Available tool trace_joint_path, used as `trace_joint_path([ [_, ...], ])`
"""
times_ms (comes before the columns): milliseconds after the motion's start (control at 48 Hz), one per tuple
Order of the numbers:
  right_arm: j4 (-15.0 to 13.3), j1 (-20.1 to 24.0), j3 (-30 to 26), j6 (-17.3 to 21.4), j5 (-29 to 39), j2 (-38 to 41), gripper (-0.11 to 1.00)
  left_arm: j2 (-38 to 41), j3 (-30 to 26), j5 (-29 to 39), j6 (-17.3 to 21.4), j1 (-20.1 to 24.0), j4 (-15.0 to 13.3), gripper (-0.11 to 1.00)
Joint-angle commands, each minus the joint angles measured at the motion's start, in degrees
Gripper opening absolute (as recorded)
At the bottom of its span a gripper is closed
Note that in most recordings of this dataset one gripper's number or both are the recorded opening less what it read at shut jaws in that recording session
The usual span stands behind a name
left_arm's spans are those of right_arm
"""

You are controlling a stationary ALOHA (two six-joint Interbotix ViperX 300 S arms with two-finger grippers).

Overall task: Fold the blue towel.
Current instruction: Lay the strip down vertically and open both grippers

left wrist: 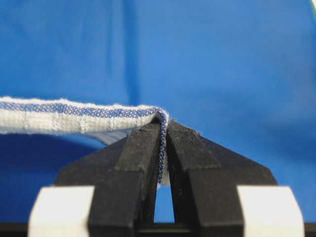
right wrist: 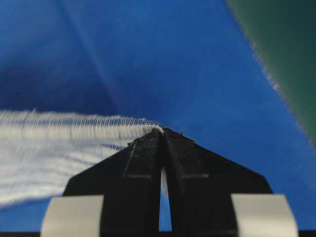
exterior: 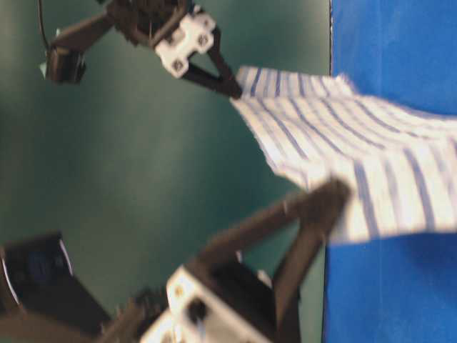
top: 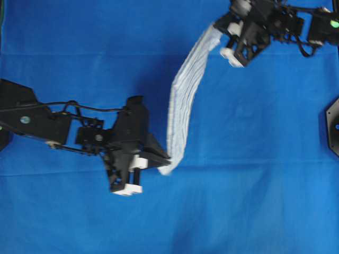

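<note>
The blue towel [top: 185, 100], white with thin blue stripes, hangs lifted off the table and stretched between both grippers. From overhead it shows almost edge-on as a narrow curved band. My left gripper [top: 165, 157] is shut on its near corner; the hem [left wrist: 162, 148] is pinched between the black fingers [left wrist: 140, 163]. My right gripper [top: 220, 26] is shut on the far corner [right wrist: 155, 129]. At table level the blue towel [exterior: 357, 157] spreads wide, with the right gripper [exterior: 232, 89] at its top corner and the left gripper [exterior: 335, 193] at the lower one.
A plain solid-blue sheet [top: 265, 159] covers the whole table under the arms. A black mount [top: 332, 127] sits at the right edge. A green backdrop [exterior: 143, 179] stands behind the table.
</note>
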Motion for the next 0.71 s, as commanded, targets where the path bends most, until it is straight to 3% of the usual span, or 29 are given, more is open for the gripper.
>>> trace_joint_path([
  [0, -1.1, -0.5, -3.2, -0.1, -0.7, 0.8, 0.01, 1.3, -4.3, -0.4, 0.4, -0.4, 0.0, 0.01],
  [188, -2.6, -1.3, -4.2, -0.3, -0.4, 1.5, 0.01, 4.7, -9.1, -0.4, 0.8, -0.4, 0.0, 0.01],
  [563, -2.6, -3.4, 4.3, -0.1, 0.5, -7.1, 0.01, 15.0, -21.2, -1.1, 2.5, 0.2, 0.1, 0.01],
  [688, -2.6, -3.4, 4.9, -0.2, 0.7, -7.3, 0.01, 16.7, -22.8, -1.2, 2.5, 0.4, 0.1, 0.01],
])
